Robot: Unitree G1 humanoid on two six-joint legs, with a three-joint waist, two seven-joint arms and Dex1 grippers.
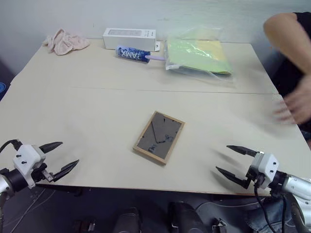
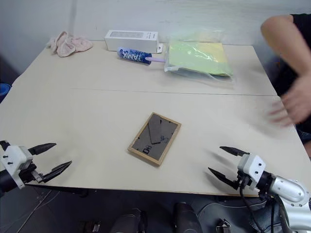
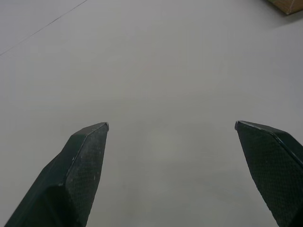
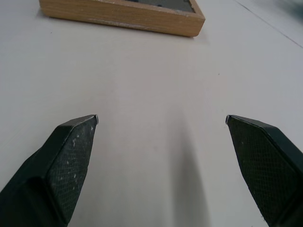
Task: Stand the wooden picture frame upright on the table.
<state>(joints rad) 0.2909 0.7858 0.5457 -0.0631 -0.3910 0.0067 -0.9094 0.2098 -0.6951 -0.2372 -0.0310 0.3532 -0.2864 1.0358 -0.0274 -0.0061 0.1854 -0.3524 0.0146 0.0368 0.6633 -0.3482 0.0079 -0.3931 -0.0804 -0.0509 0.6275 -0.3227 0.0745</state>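
The small rectangular light-wood picture frame (image 1: 159,137) lies flat, dark grey back and fold-out stand facing up, turned at an angle near the middle of the large pale beige table (image 1: 97,107), on the near side of its thin seam. The left gripper (image 1: 60,158) and right gripper (image 1: 229,159) hover over the near edge on either side of the frame, well apart from it, black fingers spread and grasping nothing. At the far edge lie a white rectangular box (image 1: 129,38), a blue tube (image 1: 132,54), a pink cloth (image 1: 64,41) and a clear bag of yellow-green sheets (image 1: 198,56); a person's hand (image 1: 296,104) is blurred at the right.
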